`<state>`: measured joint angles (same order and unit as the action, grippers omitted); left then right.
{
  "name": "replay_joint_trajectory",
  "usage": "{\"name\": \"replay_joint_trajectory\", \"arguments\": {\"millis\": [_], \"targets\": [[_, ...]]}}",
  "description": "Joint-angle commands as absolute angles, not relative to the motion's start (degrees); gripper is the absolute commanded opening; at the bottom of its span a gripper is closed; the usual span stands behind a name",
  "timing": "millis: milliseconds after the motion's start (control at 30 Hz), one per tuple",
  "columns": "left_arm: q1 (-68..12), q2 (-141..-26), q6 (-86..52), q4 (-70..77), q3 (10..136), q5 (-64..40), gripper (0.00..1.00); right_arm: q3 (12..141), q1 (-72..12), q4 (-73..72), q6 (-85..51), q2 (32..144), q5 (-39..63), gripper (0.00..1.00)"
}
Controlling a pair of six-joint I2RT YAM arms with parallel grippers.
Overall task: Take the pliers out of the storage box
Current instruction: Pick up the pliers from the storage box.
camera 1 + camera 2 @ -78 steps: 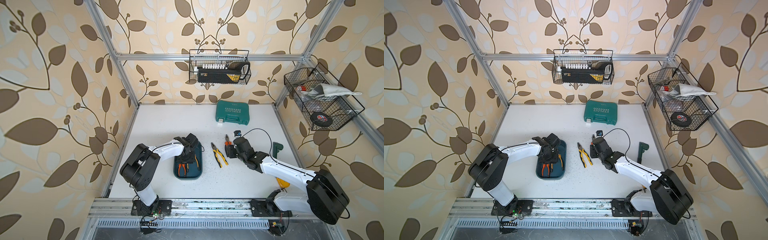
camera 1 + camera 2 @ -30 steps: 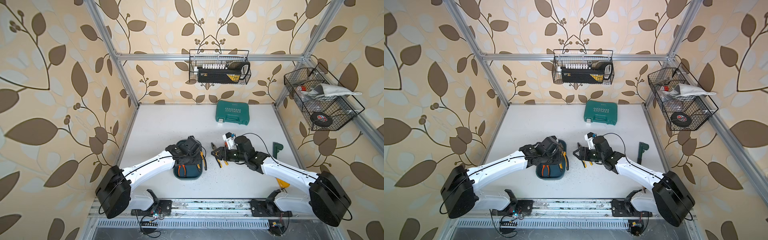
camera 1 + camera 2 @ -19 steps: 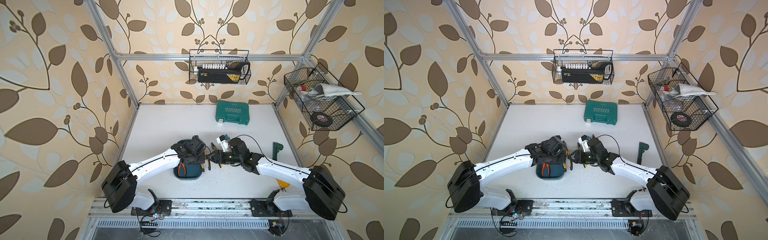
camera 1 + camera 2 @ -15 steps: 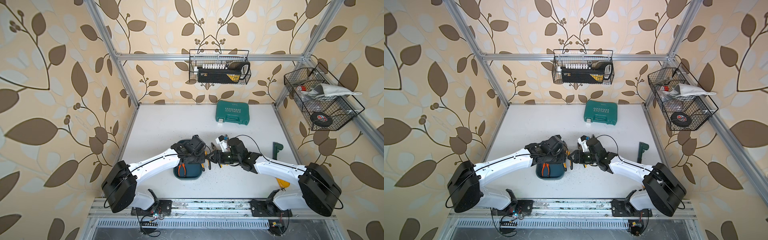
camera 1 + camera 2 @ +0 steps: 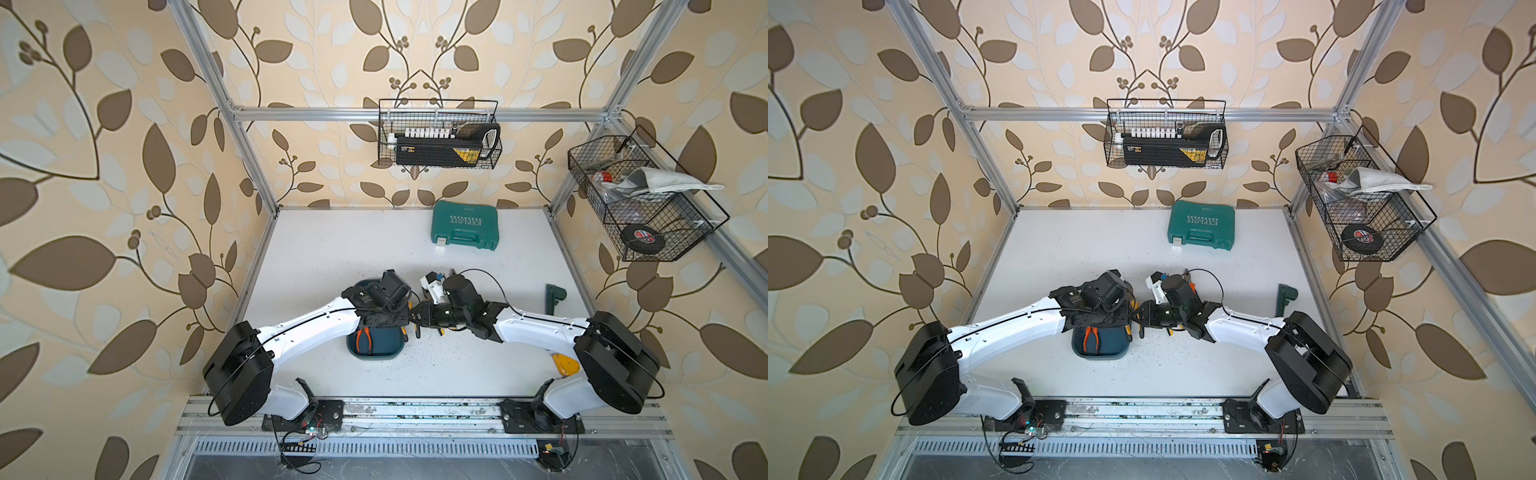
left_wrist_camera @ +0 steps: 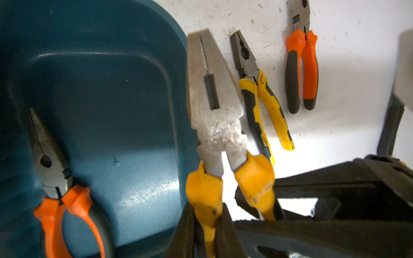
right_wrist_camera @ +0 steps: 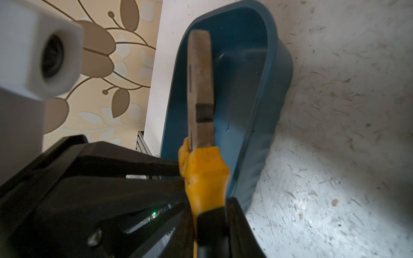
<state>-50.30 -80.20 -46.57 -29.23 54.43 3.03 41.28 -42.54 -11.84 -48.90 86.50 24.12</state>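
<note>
the left gripper (image 6: 206, 220) is clenched on one handle of the yellow-orange pliers (image 6: 215, 125). the right gripper (image 7: 211, 225) appears clamped on the other handle: in the right wrist view its black fingers (image 7: 237, 223) press either side of the black-sleeved grip. the tool is held between the two arms, above the table (image 5: 332, 249), at the 3 o'clock rim of the storage box (image 5: 374, 355).

the relation that matters is the tool's long axis. in the left wrist view the held pliers run about parallel to the two lying on the table, the yellow-and-black pliers (image 6: 261, 107) and the orange-and-black pliers (image 6: 301, 71). the metal nose points away from both grippers and the handles point toward them. in both top views the arms hide most of the tool, so i judge its long axis at roughly 12 to 6 o'clock, nose toward 12, without certainty. the pair on the table lies on the 3 o'clock side of the box, so the right arm is the nearer one for setting this tool down there.

this looks like a hand-over. the next move calls for the left jaws to let go first, and then the right arm carries the tool toward 3 o'clock. the risk is that with each gripper on a separate handle, any pull apart spreads the pliers open.

one pair remains in the box: the long-nosed pliers (image 5: 363, 338), orange handles toward 6 o'clock, nearer the left arm.
</note>
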Motion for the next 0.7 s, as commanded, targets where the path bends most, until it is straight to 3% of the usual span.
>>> {"name": "replay_joint_trajectory", "arguments": {"millis": [0, 67, 133, 200, 267, 367, 667], "targets": [[-51.06, -78.47, -46.93, -25.83, 55.69, 2.27, 0.0, 42.88, -43.07, -12.92, -49.05, 87.54, 24.17, 0.09], [-51.06, -78.57, -47.17, -26.08, 55.72, 2.53, 0.0, 42.85, -43.16, -12.75, -49.07, 87.46, 23.96, 0.01], [-51.04, -78.63, -47.28, -26.31, 55.89, 2.75, 0.01, 42.85, -43.15, -12.49, -49.07, 87.32, 23.84, 0.0], [-51.06, -78.93, -47.91, -26.79, 56.22, 3.31, 0.13, 42.89, -43.15, -12.15, -48.98, 87.03, 23.56, 0.0], [-51.05, -79.36, -48.66, -27.89, 57.06, 4.01, 0.32, 42.88, -43.16, -11.91, -48.89, 86.62, 23.0, 0.0], [-51.06, -79.34, -49.49, -28.48, 57.65, 4.39, 0.4, 42.76, -43.24, -11.44, -48.49, 85.97, 22.5, 0.0], [-50.8, -76.89, -49.62, -29.87, 58.36, 5.1, 0.47, 41.77, -43.22, -9.97, -46.67, 80.99, 21.69, 0.0]]}}
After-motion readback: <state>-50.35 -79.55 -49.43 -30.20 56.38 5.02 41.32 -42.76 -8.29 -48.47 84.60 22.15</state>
